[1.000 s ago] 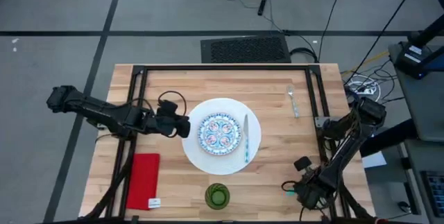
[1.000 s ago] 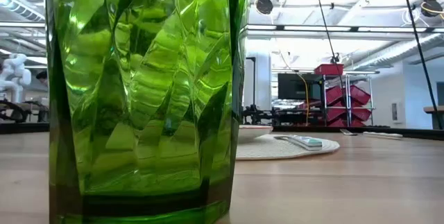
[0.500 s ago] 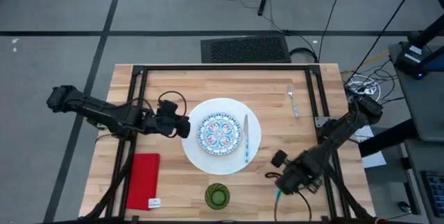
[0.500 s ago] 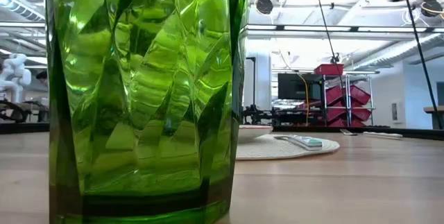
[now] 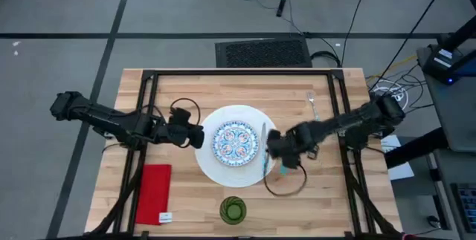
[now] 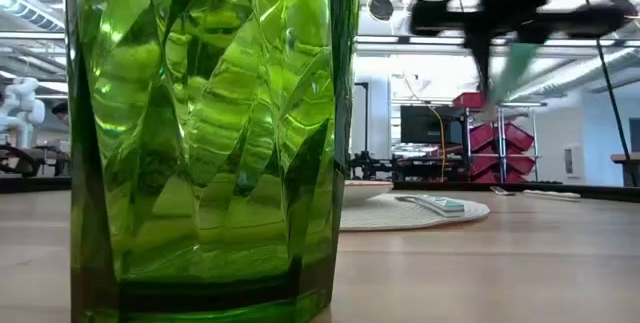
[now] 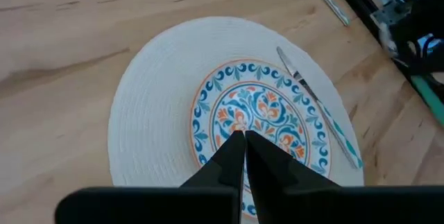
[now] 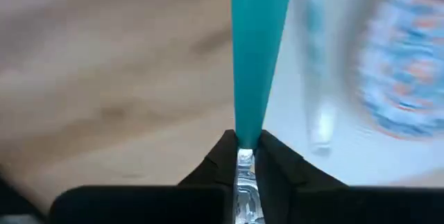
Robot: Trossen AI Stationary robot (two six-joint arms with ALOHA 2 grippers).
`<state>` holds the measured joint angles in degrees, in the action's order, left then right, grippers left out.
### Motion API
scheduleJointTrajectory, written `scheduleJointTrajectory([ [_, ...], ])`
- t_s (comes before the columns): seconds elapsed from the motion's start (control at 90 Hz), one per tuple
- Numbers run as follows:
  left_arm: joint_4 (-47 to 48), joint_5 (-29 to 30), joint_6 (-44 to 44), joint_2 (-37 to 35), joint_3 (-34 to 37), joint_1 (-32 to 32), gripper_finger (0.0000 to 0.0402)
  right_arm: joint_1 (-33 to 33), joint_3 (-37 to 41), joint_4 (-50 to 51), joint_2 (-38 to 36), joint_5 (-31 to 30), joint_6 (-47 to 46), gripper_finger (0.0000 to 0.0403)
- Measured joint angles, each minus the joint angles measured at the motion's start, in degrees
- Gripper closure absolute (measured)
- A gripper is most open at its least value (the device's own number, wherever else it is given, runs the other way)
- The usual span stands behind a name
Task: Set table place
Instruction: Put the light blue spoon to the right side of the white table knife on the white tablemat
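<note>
A small blue-red patterned plate (image 5: 236,143) sits on the large white plate (image 5: 216,167) at the table's middle. My right gripper (image 5: 281,158) hovers at the white plate's right rim, shut on a teal-handled spoon (image 8: 257,50). My left gripper (image 7: 243,139) is shut at the white plate's left rim (image 5: 199,137), with nothing between its fingers. The red napkin (image 5: 154,193) lies flat at the near left. The green glass cup (image 5: 233,210) stands near the front edge. The silver fork (image 5: 313,102) lies at the far right. My right gripper pinches the spoon between its two fingers on the silver metal (image 8: 243,157) just behind the teal handle. The handle (image 8: 258,57) sticks out past the fingertips, along the fingers. In the low view the spoon (image 6: 515,63) hangs below the gripper, clear of the table.
A teal-handled knife (image 5: 263,149) lies on the white plate's right side, beside the patterned plate. Black frame rails (image 5: 342,114) cross the table's left, far and right parts. A loose cable loop (image 5: 286,186) hangs under the right arm. The cup (image 6: 205,133) fills the low view's left half.
My right gripper has swung from the table's near right corner toward the far edge and the left, up to the white plate's right rim, carrying the spoon clear of the table. It has come into the low view from the upper right.
</note>
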<state>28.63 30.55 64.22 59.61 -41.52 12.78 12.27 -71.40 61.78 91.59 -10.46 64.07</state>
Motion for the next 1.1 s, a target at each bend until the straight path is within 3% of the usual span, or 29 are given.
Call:
scheduleJointTrajectory([
  [0.222, -1.73, -0.12, 4.34, 0.0, 0.0, 0.0, 0.0402, -3.49, -0.02, -4.76, 0.43, 4.84, 10.51, 0.0387],
  [0.567, -1.58, -3.37, 12.0, 0.0, 0.0, 0.0, 0.0402, -3.72, -0.02, -7.22, 7.08, 4.52, 18.09, 0.0387],
  [0.744, -1.58, -3.37, 12.0, 0.0, 0.0, 0.0, 0.0402, -4.3, -0.02, -10.4, 10.73, 1.46, 17.82, 0.0387],
  [1.1, -0.71, -3.37, 11.96, 0.0, 0.0, -0.02, 0.0402, -4.68, -0.02, -10.34, 15.14, 1.65, 16.87, 0.0387],
])
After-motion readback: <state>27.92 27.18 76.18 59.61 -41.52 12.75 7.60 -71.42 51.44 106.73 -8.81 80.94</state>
